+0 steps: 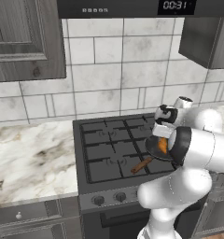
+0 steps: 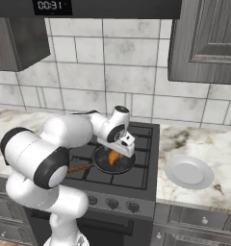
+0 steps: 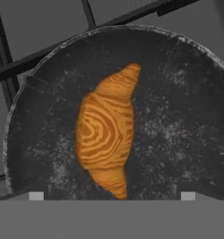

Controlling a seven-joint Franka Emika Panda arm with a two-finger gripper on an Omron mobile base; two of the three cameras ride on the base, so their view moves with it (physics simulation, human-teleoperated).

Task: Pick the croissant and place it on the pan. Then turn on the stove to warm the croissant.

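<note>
The croissant (image 3: 107, 133) lies flat inside the pan (image 3: 179, 121), near the middle of its dark floor, with bare pan surface all around it. In the hand view its two pointed ends run roughly up and down the picture. In the right base view the croissant (image 2: 113, 157) shows as an orange wedge in the pan (image 2: 118, 166), just under the hand. In the left base view nearly all of it (image 1: 163, 145) is visible beside the arm.

The pan sits on the black grates of the stove (image 1: 107, 149), on the front burner nearer the plate. Its wooden handle (image 1: 142, 165) points toward the front edge of the range, out to the robot's left.

The end effector (image 3: 112, 195) hangs directly above the croissant. Its two fingertips (image 3: 36, 195) stand wide apart, one on each side of the pastry, and hold nothing; they are clear of the croissant.

A row of round knobs (image 2: 112, 204) runs along the front of the stove. On the marble table (image 2: 218, 144) to the right of the stove lies a round white plate (image 2: 188, 172), well apart from the pan.
</note>
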